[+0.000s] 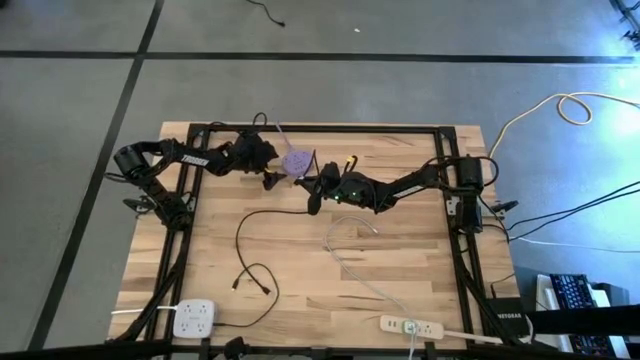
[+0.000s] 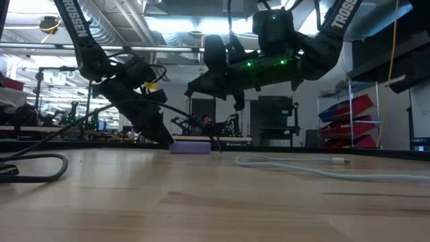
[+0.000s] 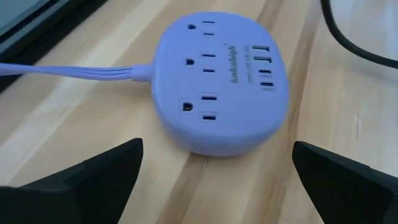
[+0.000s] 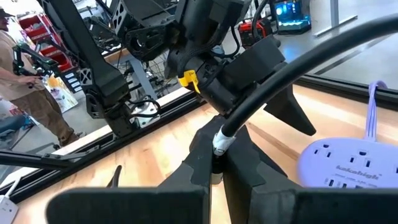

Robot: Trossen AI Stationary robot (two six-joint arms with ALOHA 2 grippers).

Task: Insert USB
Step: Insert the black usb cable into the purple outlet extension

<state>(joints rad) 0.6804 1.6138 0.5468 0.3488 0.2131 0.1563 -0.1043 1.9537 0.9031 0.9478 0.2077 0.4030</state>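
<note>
Overhead, the purple power strip (image 1: pixel 295 161) lies between both arms. Only the right gripper's (image 4: pixel 217 163) own camera shows it pinching the black cable (image 4: pixel 280 78); the left gripper (image 3: pixel 214 177) gapes, seemingly just short of the strip.

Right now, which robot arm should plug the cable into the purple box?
The right. Its gripper already pinches the black cable by its plug, close to the purple power strip. The left gripper has open, empty jaws in front of the strip.
</note>
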